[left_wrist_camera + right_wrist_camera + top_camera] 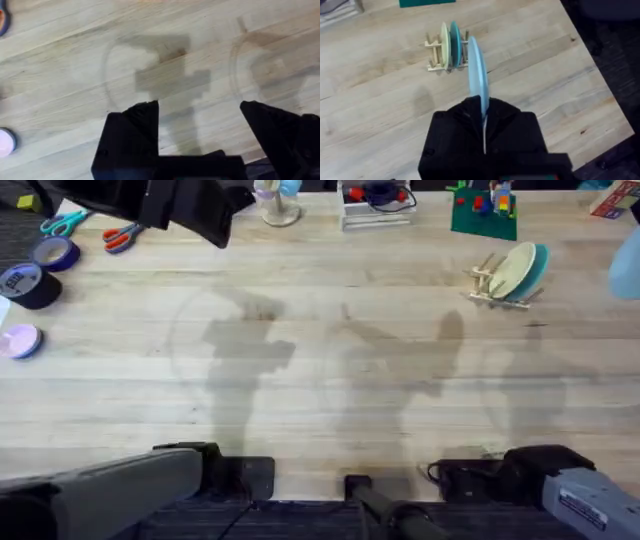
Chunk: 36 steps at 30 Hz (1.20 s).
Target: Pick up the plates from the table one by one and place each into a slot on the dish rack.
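Right gripper (484, 117) is pinching a pale sky-blue plate (477, 70) edge-on btwn its black fingers, plate standing upright, above the table (320, 370). In the right wrist view the dish rack (445, 50) is sitting past the held plate, near it but apart, w/ a cream plate (444, 42) and a teal plate (455, 42) standing in its slots side by side. In the overhead view the rack (495, 285) is sitting toward the far right of the table, w/ both plates leaning in it.

Left gripper (200, 132) is hanging over bare wood, fingers spread wide, nothing btwn them. Tape rolls (35, 275) and scissors (65, 222) are lying at the far left.
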Available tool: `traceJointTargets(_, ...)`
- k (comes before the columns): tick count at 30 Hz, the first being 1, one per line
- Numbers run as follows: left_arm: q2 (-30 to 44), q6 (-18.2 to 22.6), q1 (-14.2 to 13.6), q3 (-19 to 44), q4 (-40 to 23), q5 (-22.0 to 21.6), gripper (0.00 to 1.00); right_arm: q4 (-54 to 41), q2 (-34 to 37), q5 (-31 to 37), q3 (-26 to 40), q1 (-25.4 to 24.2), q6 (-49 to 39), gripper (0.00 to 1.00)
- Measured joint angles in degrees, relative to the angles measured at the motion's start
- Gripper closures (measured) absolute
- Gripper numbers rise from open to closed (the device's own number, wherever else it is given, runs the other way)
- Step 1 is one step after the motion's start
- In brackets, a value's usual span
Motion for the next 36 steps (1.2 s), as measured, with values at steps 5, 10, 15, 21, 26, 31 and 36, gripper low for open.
traceJointTargets(5,0.00,0.00,0.00,0.00,-0.13,0.00,0.006,0.14,0.00,0.06,0.00,-1.28,0.02,0.974)
traceJointTargets(10,0.00,0.00,0.00,0.00,-0.14,0.00,0.006,0.39,0.00,0.08,0.00,-1.79,0.02,0.974)
traceJointTargets(15,0.00,0.00,0.01,0.00,-0.14,0.00,0.006,0.39,0.00,0.08,0.00,-1.79,0.02,0.974)
traceJointTargets(21,0.00,0.00,0.00,0.00,-0.14,0.00,0.006,0.41,0.00,0.08,0.00,-1.79,0.03,0.974)
traceJointTargets(26,0.00,0.00,0.00,0.00,-0.12,0.00,0.005,0.39,0.00,0.06,0.00,-1.79,0.15,0.974)
traceJointTargets(31,0.00,0.00,0.00,0.00,-0.13,0.00,0.006,0.39,0.00,0.08,0.00,-1.79,0.17,0.973)
traceJointTargets(36,-0.02,0.00,0.00,0.00,-0.12,0.00,0.006,0.39,0.00,0.06,0.00,-1.79,0.17,0.974)
